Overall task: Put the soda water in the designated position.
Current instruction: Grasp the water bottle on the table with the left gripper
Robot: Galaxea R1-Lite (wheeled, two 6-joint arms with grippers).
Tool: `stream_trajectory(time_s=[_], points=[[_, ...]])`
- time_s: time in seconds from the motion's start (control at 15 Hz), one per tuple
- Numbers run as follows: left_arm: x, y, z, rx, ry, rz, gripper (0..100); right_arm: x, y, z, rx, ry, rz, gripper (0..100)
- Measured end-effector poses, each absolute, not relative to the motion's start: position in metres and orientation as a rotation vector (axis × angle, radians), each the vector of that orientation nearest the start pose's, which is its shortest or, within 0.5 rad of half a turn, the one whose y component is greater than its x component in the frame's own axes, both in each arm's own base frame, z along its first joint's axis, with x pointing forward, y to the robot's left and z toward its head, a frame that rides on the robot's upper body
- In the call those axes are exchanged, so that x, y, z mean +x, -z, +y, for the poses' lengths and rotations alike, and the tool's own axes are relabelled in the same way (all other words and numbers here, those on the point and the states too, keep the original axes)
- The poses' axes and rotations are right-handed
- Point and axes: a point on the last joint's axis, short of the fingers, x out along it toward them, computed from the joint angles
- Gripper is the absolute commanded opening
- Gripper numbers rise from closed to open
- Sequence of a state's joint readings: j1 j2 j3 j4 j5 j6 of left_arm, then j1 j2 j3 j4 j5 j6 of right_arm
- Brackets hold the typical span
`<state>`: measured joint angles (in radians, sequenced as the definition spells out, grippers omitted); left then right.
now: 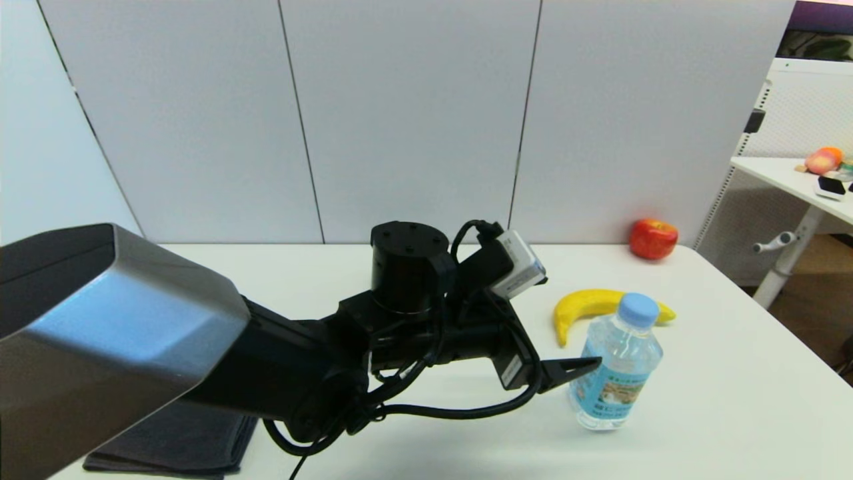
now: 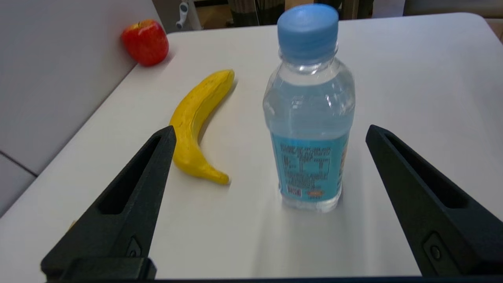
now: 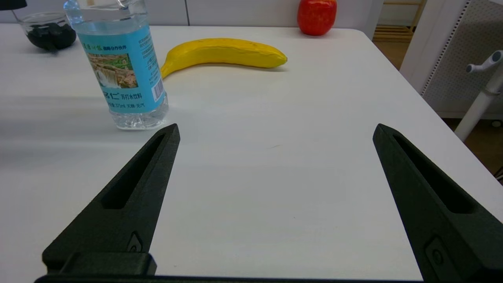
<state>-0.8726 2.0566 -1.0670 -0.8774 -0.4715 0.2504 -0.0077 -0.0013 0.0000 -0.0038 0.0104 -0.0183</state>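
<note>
The left gripper (image 2: 269, 135) reaches toward the bottle (image 1: 616, 363) with its jaws wide open.

The bottle stands upright on the white table (image 1: 733, 400). It has a light-blue cap and a blue label. The left gripper's jaws are spread wide, one on each side of the bottle, and they do not touch it. One black fingertip (image 1: 586, 365) shows just beside the bottle's label in the head view. A yellow banana (image 1: 586, 308) lies just behind the bottle, and a red apple (image 1: 653, 238) sits farther back from the bottle, by the wall. A dark grey towel (image 1: 173, 443) lies well apart from the bottle, under the arm. The right gripper (image 3: 275, 135) is low over the table near the bottle, jaws wide open and holding nothing.
</note>
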Motion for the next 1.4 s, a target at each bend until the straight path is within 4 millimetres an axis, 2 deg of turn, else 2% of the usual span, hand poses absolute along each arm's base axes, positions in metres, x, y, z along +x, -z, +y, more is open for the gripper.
stream_trajectory(time_s=[0.6, 1.4], points=[[0.237, -0.143, -0.342, 0.171, 1.410, -0.098, 100, -0.023, -0.076, 0.000, -0.018, -0.003, -0.006, 100], [0.248, -0.119, -0.382, 0.114, 1.438, -0.124, 100, -0.023, -0.076, 0.000, -0.018, -0.003, -0.005, 100]])
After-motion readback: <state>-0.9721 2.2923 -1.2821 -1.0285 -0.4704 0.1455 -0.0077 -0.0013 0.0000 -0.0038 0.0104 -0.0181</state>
